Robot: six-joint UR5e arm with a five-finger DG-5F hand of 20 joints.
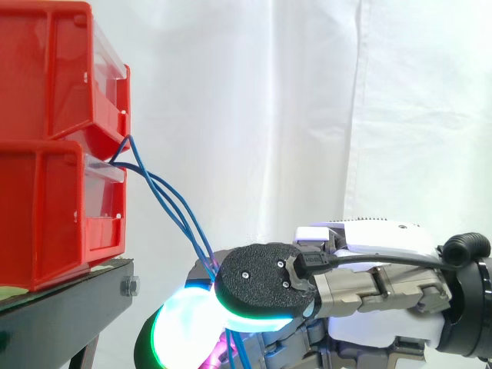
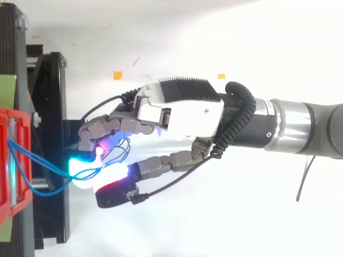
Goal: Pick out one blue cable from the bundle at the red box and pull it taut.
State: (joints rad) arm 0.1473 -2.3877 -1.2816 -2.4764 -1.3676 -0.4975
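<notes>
Two red bins are stacked at the left, the upper (image 1: 46, 69) on the lower (image 1: 46, 215), and the top view shows a bin's rim (image 2: 6, 160). A bundle of thin blue cables (image 1: 165, 196) leaves the gap between them and sags down to the right in slack curves. My hand (image 1: 384, 254) sits low, right of the bins, with its fingers curled. The cables run behind the black thumb pad (image 1: 261, 284) and down between the glowing fingertips. From above, the blue cables (image 2: 37, 160) reach the cyan pad (image 2: 80, 168), pinched between the hand's (image 2: 182, 112) thumb and fingers.
The bins rest on a black stand (image 1: 69, 307), whose frame (image 2: 53, 107) lies just left of the fingertips. A white curtain (image 1: 307, 115) hangs behind. Two small orange marks (image 2: 117, 75) lie on the white floor.
</notes>
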